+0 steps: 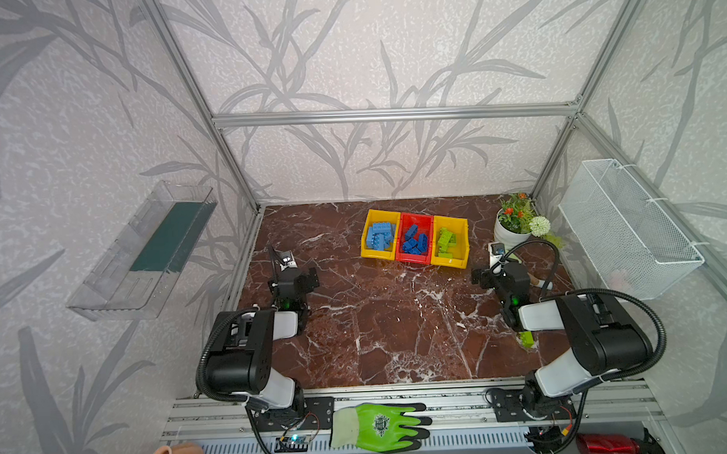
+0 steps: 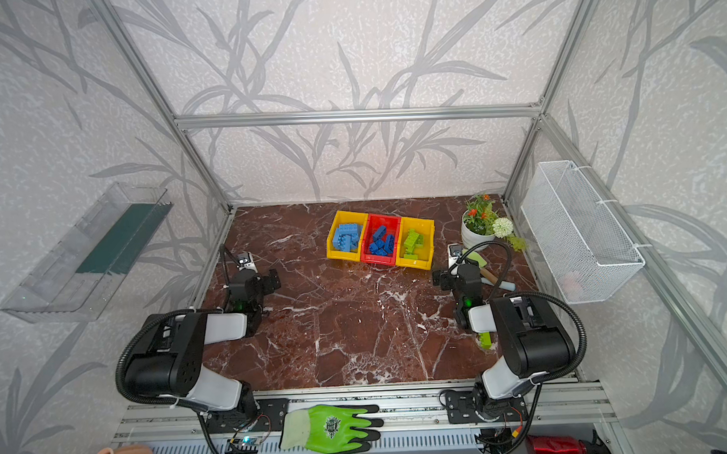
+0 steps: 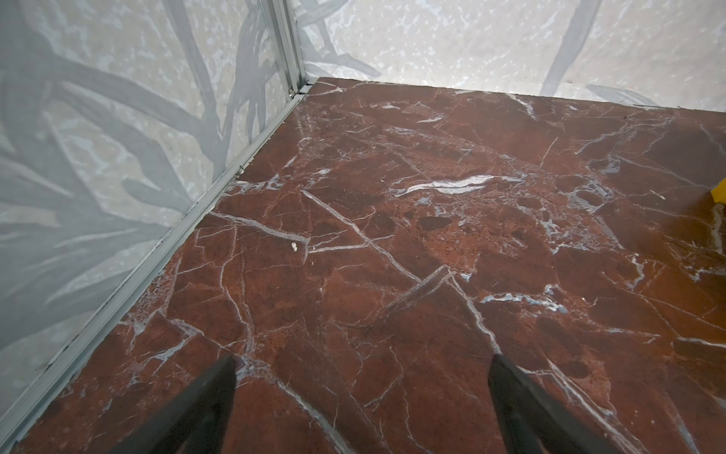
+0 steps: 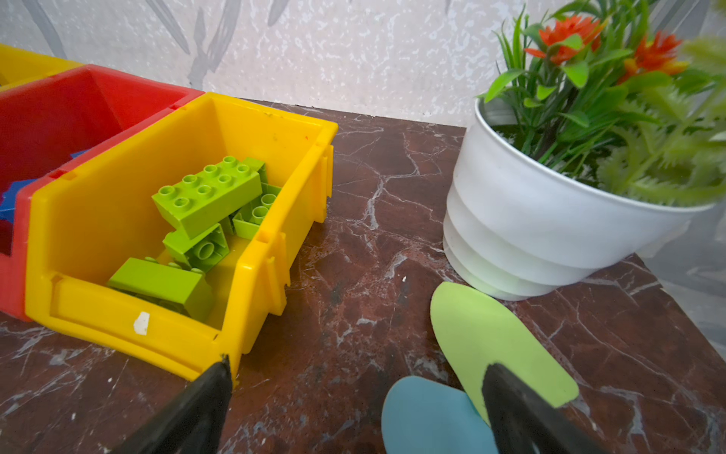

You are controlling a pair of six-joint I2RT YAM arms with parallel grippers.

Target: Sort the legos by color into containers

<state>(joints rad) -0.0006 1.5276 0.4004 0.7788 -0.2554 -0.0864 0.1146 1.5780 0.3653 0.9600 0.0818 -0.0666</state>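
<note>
Three joined containers stand at the back of the marble table in both top views. The left yellow bin (image 1: 384,212) (image 2: 351,214) holds light blue legos (image 1: 378,236). Darker blue legos (image 1: 415,239) fill the red bin (image 1: 417,214) (image 2: 384,216). Lime green legos (image 1: 446,238) (image 4: 204,192) lie in the right yellow bin (image 1: 451,218) (image 4: 98,220). One lime green lego (image 1: 526,339) (image 2: 485,340) lies on the table beside the right arm. My left gripper (image 1: 313,277) (image 3: 361,369) hovers open over bare marble at the left. My right gripper (image 1: 476,276) (image 4: 355,373) is open and empty, just short of the right yellow bin.
A white pot with a fake plant (image 1: 509,231) (image 4: 530,224) stands right of the bins. Green (image 4: 491,338) and blue (image 4: 424,416) flat tool blades lie under my right gripper. A wire basket (image 1: 628,227), a clear wall tray (image 1: 146,252) and a green glove (image 1: 381,427) sit at the edges.
</note>
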